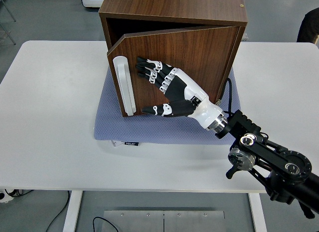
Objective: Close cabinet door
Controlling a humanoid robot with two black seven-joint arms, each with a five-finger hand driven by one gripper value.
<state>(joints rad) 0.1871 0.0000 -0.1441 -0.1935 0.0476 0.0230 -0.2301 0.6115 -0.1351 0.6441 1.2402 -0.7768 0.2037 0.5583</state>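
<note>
One robot hand (pixel 167 90), the right, lies flat with fingers spread on the cabinet door (pixel 174 62) at upper centre frame, holding nothing; push evenly beside the white handle (pixel 124 86) until flush.

Small black tag (pixel 131 142) on blue mat (pixel 107 123): print seemingly present, illegible

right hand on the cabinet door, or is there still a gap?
Touching. In the head view the right hand lies flat with fingers spread against the door, right of the white handle; no gap shows under the fingertips.
</note>
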